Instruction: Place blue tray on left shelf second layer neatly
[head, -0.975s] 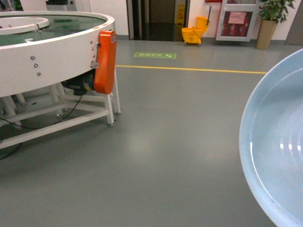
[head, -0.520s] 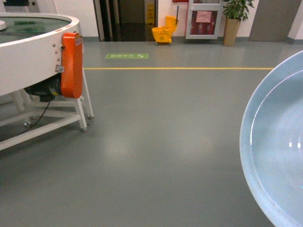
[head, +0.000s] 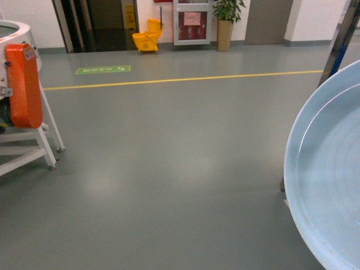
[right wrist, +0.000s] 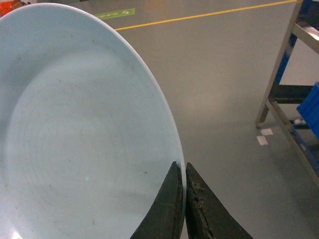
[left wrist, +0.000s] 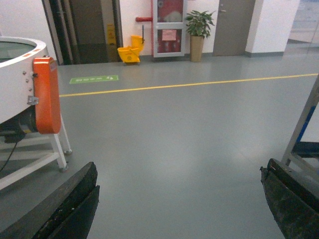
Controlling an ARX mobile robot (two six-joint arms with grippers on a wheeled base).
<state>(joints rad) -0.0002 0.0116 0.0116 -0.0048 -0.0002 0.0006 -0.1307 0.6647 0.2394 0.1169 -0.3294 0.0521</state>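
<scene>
The pale blue tray (head: 332,180) fills the right side of the head view, held tilted above the grey floor. In the right wrist view my right gripper (right wrist: 183,169) is shut on the rim of the blue tray (right wrist: 75,134), one finger inside the rim and one outside. My left gripper (left wrist: 180,167) is open, with only floor between its dark fingers. A steel post of the shelf (head: 337,39) shows at the head view's top right, and the shelf (right wrist: 273,82) stands to the right of the tray. Its layers are mostly out of view.
The round white conveyor table with an orange motor cover (head: 22,84) stands at the far left on a white frame. A deep blue crate (right wrist: 311,109) sits low in the shelf. A yellow mop bucket (head: 145,39) and a potted plant (head: 226,22) stand by the far wall.
The view has swung right: the conveyor table has slid toward the left edge and the shelf post has come in at the right. The tray keeps its place in the right gripper.
</scene>
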